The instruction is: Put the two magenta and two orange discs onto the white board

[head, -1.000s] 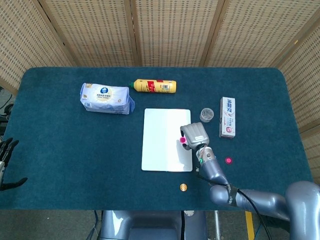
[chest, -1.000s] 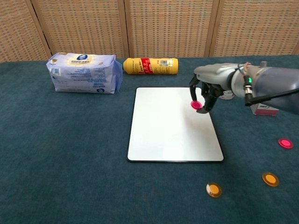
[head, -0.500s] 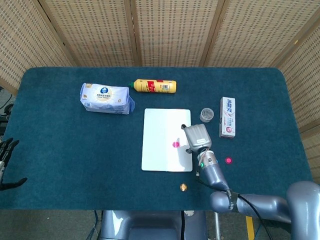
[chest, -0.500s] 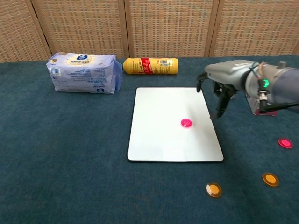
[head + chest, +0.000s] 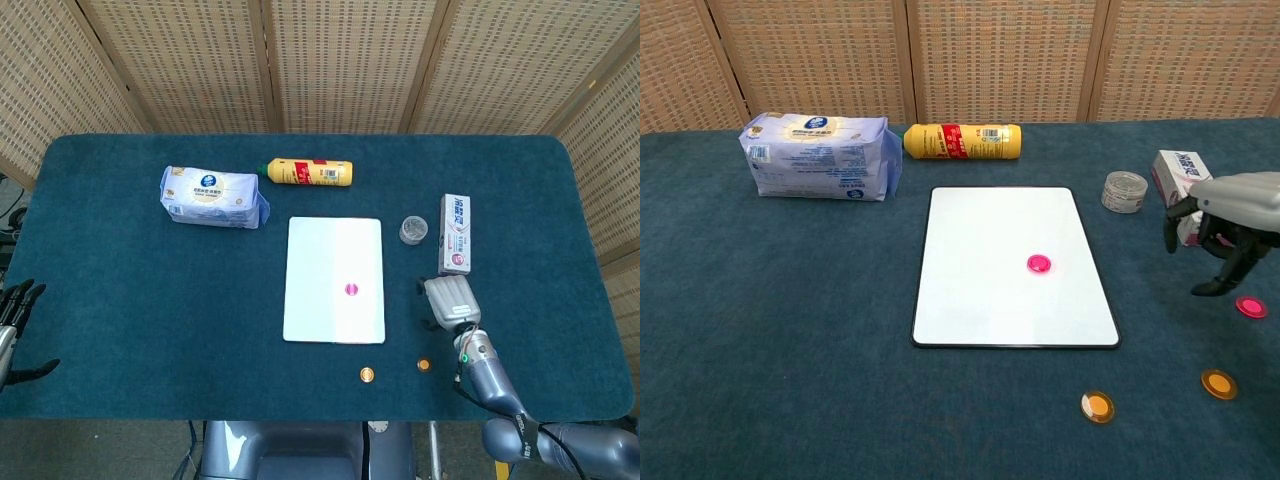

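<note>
One magenta disc (image 5: 1039, 263) sits on white board (image 5: 1012, 268); right robot hand (image 5: 1225, 237), empty with fingers spread, hovers above second magenta disc (image 5: 1250, 306), needing descent and pinch.

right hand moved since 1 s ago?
Yes. The right hand has left the white board and gone rightward, off its right edge; it now hangs over the magenta disc still on the cloth.

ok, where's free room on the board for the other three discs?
The board is bare except one magenta disc right of centre. Its whole left half and the strips along the far and near edges are free. It is crowded off its right edge: right robot hand, jar, box.
</note>
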`<state>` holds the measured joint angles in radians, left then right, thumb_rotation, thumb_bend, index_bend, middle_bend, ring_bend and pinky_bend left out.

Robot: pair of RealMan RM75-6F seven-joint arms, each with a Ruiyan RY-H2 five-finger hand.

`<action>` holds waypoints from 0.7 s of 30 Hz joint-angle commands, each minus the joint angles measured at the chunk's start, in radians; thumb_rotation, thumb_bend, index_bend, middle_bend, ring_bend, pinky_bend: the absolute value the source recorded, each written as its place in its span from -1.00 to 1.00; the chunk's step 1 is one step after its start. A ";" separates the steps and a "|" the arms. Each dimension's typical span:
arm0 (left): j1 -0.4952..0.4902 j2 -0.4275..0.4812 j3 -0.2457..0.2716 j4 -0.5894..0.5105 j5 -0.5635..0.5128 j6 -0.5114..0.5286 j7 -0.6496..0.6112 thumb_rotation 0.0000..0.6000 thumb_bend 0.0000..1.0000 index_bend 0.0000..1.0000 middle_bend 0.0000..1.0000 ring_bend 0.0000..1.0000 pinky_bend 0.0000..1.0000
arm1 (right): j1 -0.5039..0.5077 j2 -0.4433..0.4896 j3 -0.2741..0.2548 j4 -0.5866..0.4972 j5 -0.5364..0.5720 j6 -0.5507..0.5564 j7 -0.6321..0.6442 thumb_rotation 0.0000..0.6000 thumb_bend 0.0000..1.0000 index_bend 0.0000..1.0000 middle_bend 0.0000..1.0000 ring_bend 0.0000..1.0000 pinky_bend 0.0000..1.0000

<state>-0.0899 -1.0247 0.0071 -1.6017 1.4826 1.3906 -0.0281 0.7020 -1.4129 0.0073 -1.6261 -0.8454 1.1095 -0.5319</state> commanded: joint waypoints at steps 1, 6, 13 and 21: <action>-0.002 -0.002 0.000 0.000 -0.003 -0.005 0.004 1.00 -1.00 -1.00 -1.00 -1.00 -1.00 | -0.034 0.000 -0.025 0.037 -0.041 -0.016 0.034 1.00 -0.53 -0.20 0.69 0.73 1.00; -0.006 -0.004 -0.001 0.000 -0.010 -0.013 0.013 1.00 -1.00 -1.00 -1.00 -1.00 -1.00 | -0.067 -0.019 -0.041 0.106 -0.079 -0.031 0.061 1.00 -0.51 -0.19 0.69 0.73 1.00; -0.005 -0.005 -0.001 -0.001 -0.011 -0.011 0.013 1.00 -1.00 -1.00 -1.00 -1.00 -1.00 | -0.092 -0.041 -0.044 0.178 -0.123 -0.037 0.068 1.00 -0.51 -0.19 0.69 0.73 1.00; -0.006 -0.005 -0.001 -0.002 -0.012 -0.013 0.014 1.00 -1.00 -1.00 -1.00 -1.00 -1.00 | -0.115 -0.047 -0.040 0.205 -0.150 -0.057 0.082 1.00 -0.48 -0.18 0.69 0.73 1.00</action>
<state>-0.0959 -1.0299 0.0059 -1.6033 1.4706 1.3778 -0.0144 0.5888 -1.4594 -0.0330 -1.4229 -0.9940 1.0539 -0.4508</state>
